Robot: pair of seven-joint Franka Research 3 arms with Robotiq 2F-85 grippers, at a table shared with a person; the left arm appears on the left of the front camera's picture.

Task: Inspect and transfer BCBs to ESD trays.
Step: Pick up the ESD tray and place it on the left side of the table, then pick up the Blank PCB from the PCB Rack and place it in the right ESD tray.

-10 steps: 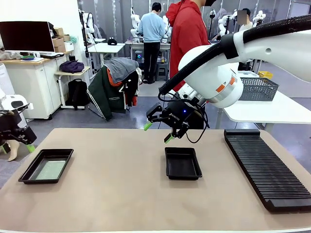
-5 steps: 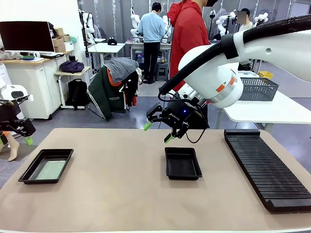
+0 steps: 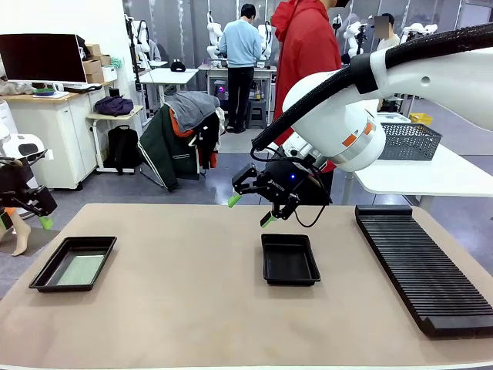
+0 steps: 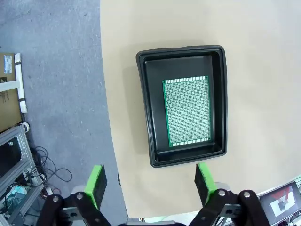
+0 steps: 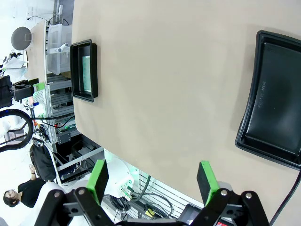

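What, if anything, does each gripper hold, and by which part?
Nothing. The left gripper and right gripper are both open and empty; the BCB lies in its tray.

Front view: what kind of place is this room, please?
Probably a robotics lab or workshop: the right gripper hangs over a table bearing ESD trays and a slotted rack; a monitor and cardboard boxes stand behind.

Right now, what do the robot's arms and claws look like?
The right arm is a bulky white rounded shell with an orange mark near its joint and a black ribbed hose running along it. The right claw is black with green pads, a small blue light and thin black cables. The left claw is the same black with green pads.
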